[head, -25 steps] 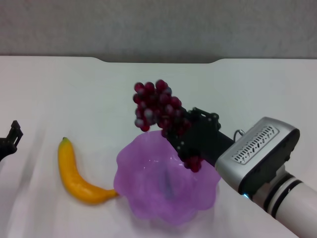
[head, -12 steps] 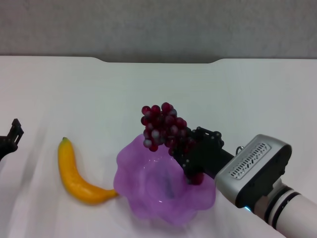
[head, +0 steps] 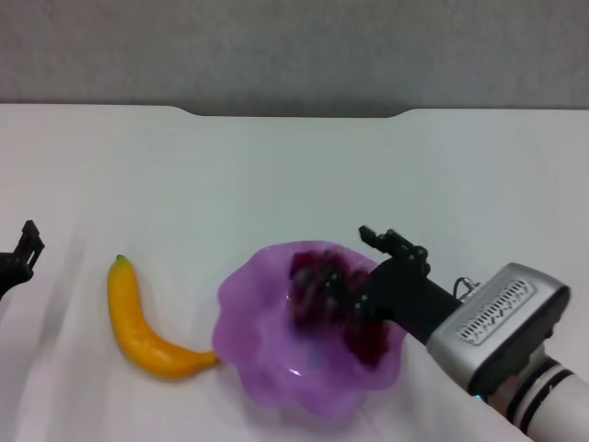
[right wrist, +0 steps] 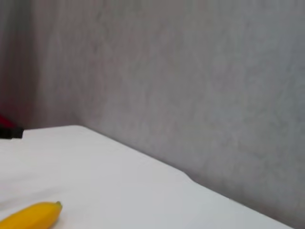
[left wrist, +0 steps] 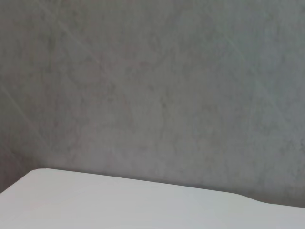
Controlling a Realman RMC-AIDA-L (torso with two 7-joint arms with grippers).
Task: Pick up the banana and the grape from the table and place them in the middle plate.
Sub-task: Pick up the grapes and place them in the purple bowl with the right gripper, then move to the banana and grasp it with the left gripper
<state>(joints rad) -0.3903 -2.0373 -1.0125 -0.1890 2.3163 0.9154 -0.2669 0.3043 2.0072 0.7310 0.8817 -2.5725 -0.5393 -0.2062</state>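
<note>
Plain grey wall (head: 294,51) behind white tabletop; even, soft light

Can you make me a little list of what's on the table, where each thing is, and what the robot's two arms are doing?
banana: lying on the table, left of the plate, tip near its rim
grape: down inside the middle plate, seen through its open top
right gripper: over the plate, opening to let go of the grapes
left gripper: off at the table's left edge, idle
task so far: grapes in the plate, banana not yet picked up
</note>
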